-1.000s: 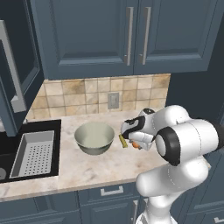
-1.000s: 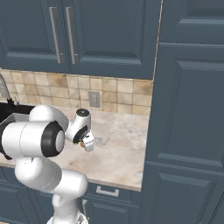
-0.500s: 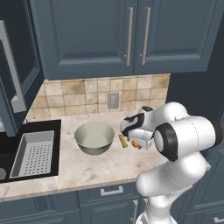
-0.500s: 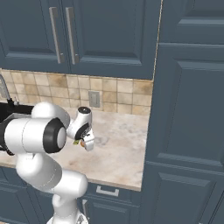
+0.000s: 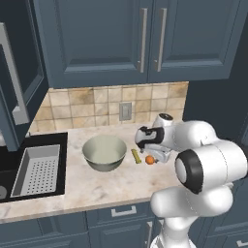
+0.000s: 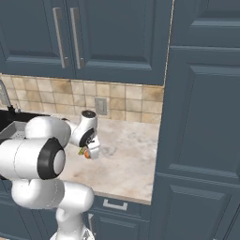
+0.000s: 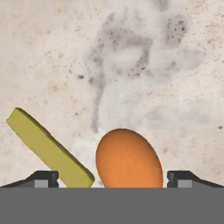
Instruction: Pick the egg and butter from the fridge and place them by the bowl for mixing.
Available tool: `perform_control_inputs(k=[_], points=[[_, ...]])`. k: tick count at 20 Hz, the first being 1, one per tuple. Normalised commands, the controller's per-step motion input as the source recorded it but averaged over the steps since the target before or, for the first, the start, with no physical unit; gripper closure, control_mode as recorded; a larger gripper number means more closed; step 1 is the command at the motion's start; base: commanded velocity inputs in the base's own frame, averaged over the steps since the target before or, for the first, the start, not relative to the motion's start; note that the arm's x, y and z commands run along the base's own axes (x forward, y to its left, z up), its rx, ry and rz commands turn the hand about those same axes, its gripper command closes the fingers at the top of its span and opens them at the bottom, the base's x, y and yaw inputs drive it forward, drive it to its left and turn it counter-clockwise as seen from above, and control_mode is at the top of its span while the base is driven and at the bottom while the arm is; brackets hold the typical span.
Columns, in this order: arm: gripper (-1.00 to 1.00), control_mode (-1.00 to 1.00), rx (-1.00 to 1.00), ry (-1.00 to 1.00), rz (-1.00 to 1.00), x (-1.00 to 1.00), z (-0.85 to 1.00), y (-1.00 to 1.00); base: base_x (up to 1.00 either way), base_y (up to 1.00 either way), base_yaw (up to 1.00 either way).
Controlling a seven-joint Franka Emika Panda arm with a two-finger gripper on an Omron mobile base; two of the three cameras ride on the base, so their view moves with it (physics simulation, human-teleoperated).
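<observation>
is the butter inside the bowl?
No. The butter lies on the counter just right of the bowl, next to the egg.

The white arm bends forward and reaches down low. Its gripper (image 7: 112, 180) points down, and its two dark fingertips (image 7: 43, 178) stand wide apart. Nothing is held between them.

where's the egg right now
The egg lies on the marble counter right of the bowl, close beside the butter; in the hand view it sits between the open gripper tips.
</observation>
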Motion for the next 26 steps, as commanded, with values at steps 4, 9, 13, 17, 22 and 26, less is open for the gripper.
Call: perform_control_inputs(k=[4,9,13,17,22,26], points=[[-1.0,-1.0,0.0,0.0,0.0,-0.25,0.47,0.0,0.0,0.0,0.0],[-1.0,-1.0,0.0,-0.02,0.01,-0.26,0.53,0.0,0.0,0.0,0.0],[-1.0,-1.0,-0.02,-0.04,0.2,-0.44,0.55,0.0,0.0,0.0,0.0],[-1.0,-1.0,-0.13,-0.14,0.32,-0.62,0.47,0.0,0.0,0.0,0.0],[-1.0,-1.0,-0.18,-0.19,0.33,-0.69,0.42,0.0,0.0,0.0,0.0],[-1.0,-1.0,-0.18,-0.22,0.28,-0.66,0.41,0.0,0.0,0.0,0.0]])
